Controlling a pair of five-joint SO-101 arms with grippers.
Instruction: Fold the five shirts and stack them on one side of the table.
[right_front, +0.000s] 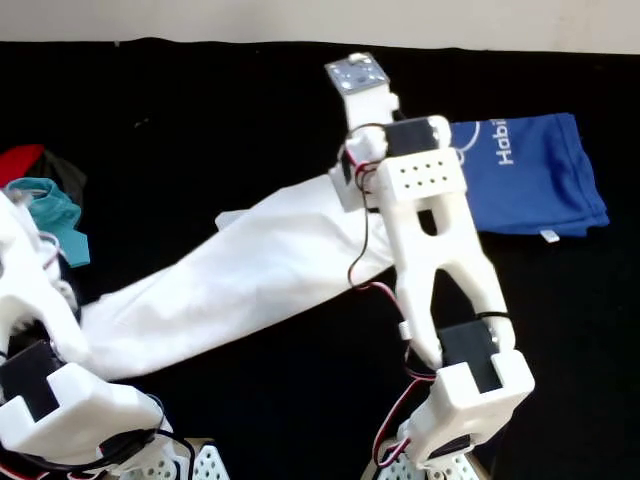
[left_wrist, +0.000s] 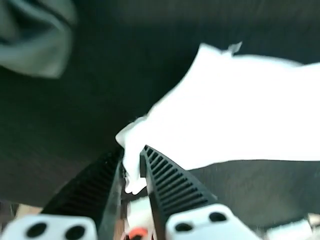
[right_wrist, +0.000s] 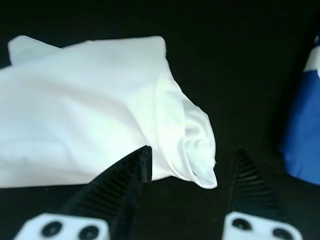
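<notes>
A long white shirt lies stretched slantwise across the black table. My left gripper is shut on one end of the white shirt, at the table's near left. My right gripper stands open over the shirt's other end, and the bunched cloth sits between its fingers without being pinched. In the high view that gripper is near the table's middle. A folded blue shirt lies at the far right.
A teal shirt and a red one are heaped at the left edge; the teal shirt is also in the left wrist view. Bare black table stretches along the back and the near middle.
</notes>
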